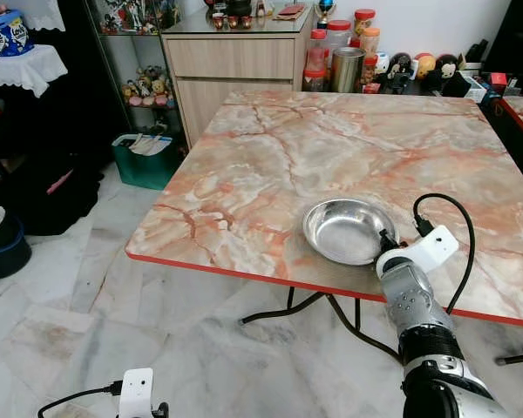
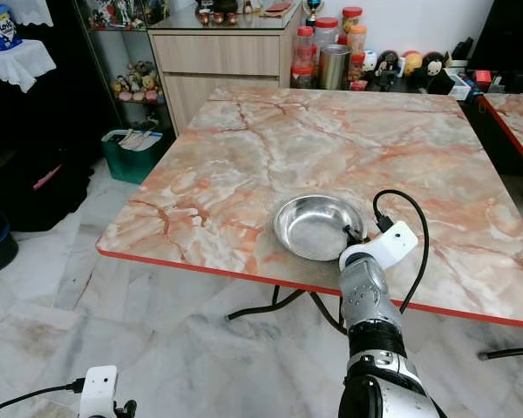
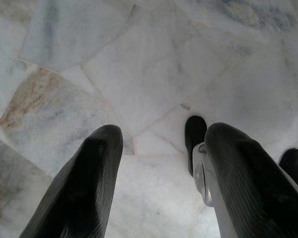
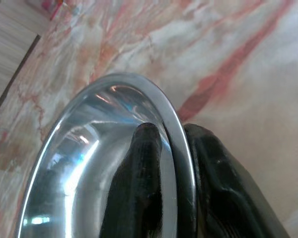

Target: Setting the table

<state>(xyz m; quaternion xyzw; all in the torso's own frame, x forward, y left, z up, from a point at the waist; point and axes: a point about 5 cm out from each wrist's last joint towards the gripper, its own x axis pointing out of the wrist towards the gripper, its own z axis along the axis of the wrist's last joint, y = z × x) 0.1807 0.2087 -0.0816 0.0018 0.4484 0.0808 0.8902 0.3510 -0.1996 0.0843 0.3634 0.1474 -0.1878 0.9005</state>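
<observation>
pink marble table, wooden cabinet, pale marble floor

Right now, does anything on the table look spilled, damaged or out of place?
Nothing stands out. The steel bowl sits upright near the marble table's front edge, its rim pinched by the right pincer. No spill or damage is visible.

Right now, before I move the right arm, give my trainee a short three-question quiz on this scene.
1. True or false: the right gripper pinches the rim of the steel bowl, one finger inside and one outside.
2. Where does the bowl sit on the marble table: A) far corner by the jars, B) close to the near red edge, C) dead centre?
3. What lies below the left gripper, and are its fingers open or shut?

Key
1. True.
2. B.
3. The pale tiled floor; open, holding nothing.
</observation>
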